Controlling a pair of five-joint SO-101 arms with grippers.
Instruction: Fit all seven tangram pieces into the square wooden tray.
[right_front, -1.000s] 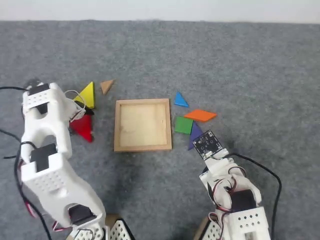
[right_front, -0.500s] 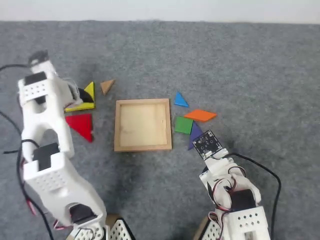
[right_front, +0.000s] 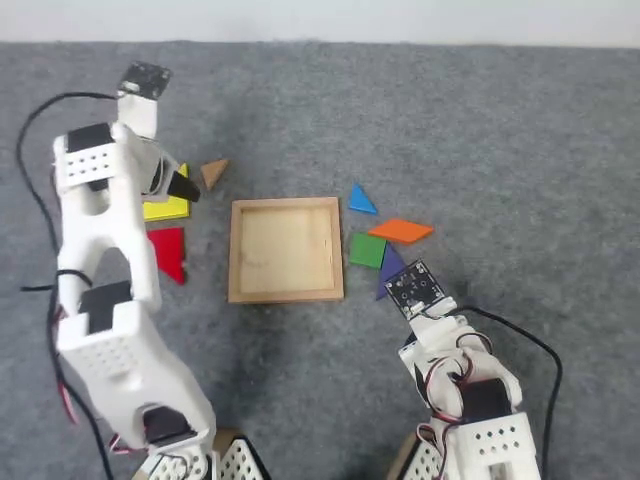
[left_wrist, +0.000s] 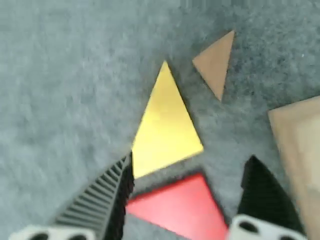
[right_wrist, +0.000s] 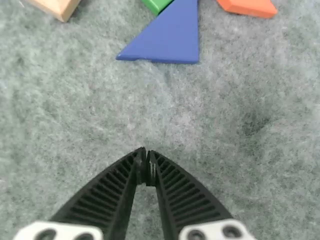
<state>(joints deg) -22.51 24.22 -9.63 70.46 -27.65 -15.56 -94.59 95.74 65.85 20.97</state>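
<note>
The square wooden tray (right_front: 285, 290) lies mid-table with nothing in it; a corner of the tray (left_wrist: 300, 135) shows in the left wrist view. To its left lie a yellow triangle (left_wrist: 165, 125), a red triangle (left_wrist: 180, 207) and a small brown triangle (left_wrist: 215, 62). My left gripper (left_wrist: 190, 160) hangs open over the seam between yellow and red, holding nothing. Right of the tray lie a small blue triangle (right_front: 361, 200), an orange parallelogram (right_front: 400, 230), a green square (right_front: 367, 250) and a dark blue triangle (right_wrist: 170, 37). My right gripper (right_wrist: 146, 157) is shut and empty, just nearer than the dark blue triangle.
Grey carpet covers the table. The left arm (right_front: 100, 230) stretches along the left side, partly covering the yellow triangle (right_front: 165, 208) from above. The right arm's base (right_front: 470, 400) sits at the front right. Open carpet lies beyond the tray and at the far right.
The left arm has swung away from the red triangle toward the far side and now hangs over the yellow one; the red triangle is still partly covered. The right arm has kept still.
</note>
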